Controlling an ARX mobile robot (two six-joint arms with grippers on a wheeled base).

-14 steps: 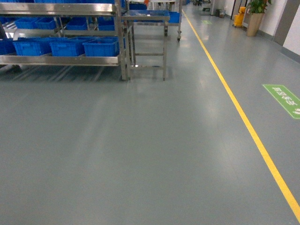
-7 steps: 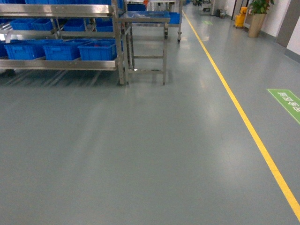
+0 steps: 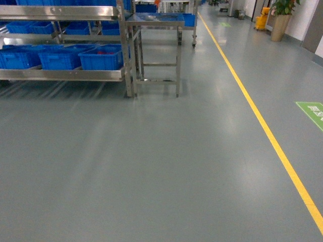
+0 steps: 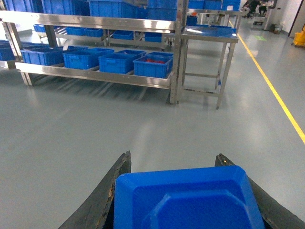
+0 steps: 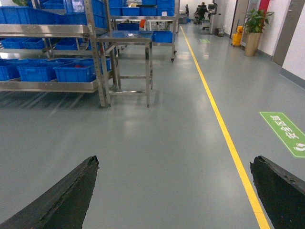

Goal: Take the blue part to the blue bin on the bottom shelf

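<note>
The blue part (image 4: 188, 200) is clamped between the fingers of the left gripper (image 4: 186, 191), well short of the bottom shelf (image 4: 100, 76). The right gripper (image 5: 176, 191) is spread wide and holds nothing. The rack should be approached squarely, the part kept level until the blue bin (image 4: 152, 65) by the shelf's end post is within reach.

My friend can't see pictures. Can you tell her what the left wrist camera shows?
A blue part sits clamped between the two dark fingers of the left tool, close to the camera. Ahead, across bare grey floor, stands a steel rack whose bottom shelf holds a row of blue bins; a yellow line runs along the right.
</note>
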